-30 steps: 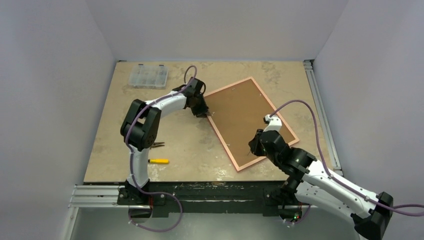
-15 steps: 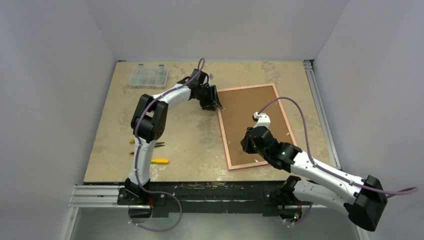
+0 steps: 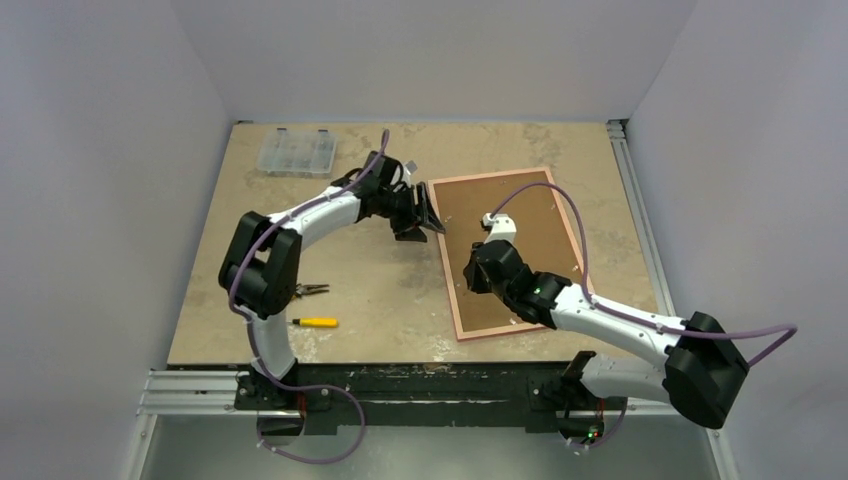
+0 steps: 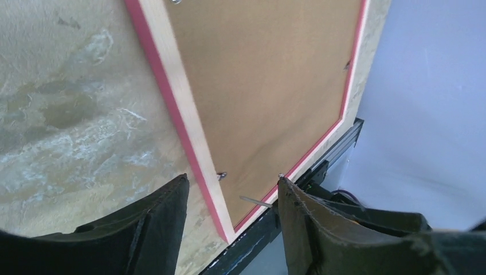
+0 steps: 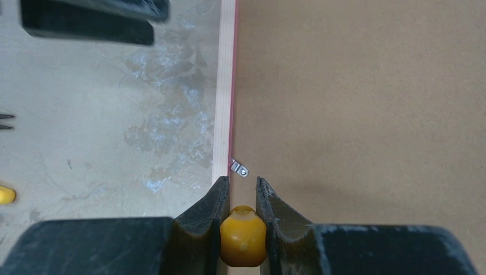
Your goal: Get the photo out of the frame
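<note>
The photo (image 5: pixel 355 86) lies back-up in the frame (image 5: pixel 225 86); I see my left pincer (image 4: pixel 232 180) wide, my right pincer (image 5: pixel 242 182) clamping a yellow object (image 5: pixel 243 238).

No text, label, brand, number or sign legible in any view. Back of photo (image 5: pixel 372 86): plain brown board, unmarked.
</note>
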`<state>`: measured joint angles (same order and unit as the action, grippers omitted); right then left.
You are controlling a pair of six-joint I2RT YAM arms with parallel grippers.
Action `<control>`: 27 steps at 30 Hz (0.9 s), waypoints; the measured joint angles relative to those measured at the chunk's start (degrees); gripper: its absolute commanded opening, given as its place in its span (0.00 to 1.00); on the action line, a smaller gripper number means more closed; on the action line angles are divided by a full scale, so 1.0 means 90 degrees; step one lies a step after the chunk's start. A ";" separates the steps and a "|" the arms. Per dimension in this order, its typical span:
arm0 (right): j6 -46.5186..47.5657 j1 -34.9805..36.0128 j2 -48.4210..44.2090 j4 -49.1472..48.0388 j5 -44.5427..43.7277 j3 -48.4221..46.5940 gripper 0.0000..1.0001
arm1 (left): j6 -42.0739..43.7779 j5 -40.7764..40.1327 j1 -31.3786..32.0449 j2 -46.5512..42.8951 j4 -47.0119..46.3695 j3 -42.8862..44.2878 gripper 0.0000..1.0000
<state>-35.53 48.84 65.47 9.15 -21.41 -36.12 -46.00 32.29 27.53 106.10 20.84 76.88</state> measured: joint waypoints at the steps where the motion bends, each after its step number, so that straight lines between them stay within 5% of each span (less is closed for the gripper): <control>1: 0.0046 0.0010 0.0080 -0.0121 -0.0015 -0.0010 0.00 | -0.0051 0.0068 0.0010 0.0117 -0.0017 -0.0046 0.54; 11: 0.0357 0.0206 0.0483 -0.0656 -0.0204 -0.0073 0.00 | -0.0158 0.0153 0.0389 0.0954 -0.0017 -0.0284 0.46; 27: 0.0435 0.0328 0.0704 -0.0964 -0.0403 -0.0189 0.00 | -0.0347 0.0010 0.0736 0.1093 -0.0136 -0.0420 0.11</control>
<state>-31.62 51.79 71.81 0.47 -25.04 -37.82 -49.12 32.38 34.15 115.94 19.62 73.10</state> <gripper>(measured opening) 0.160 0.165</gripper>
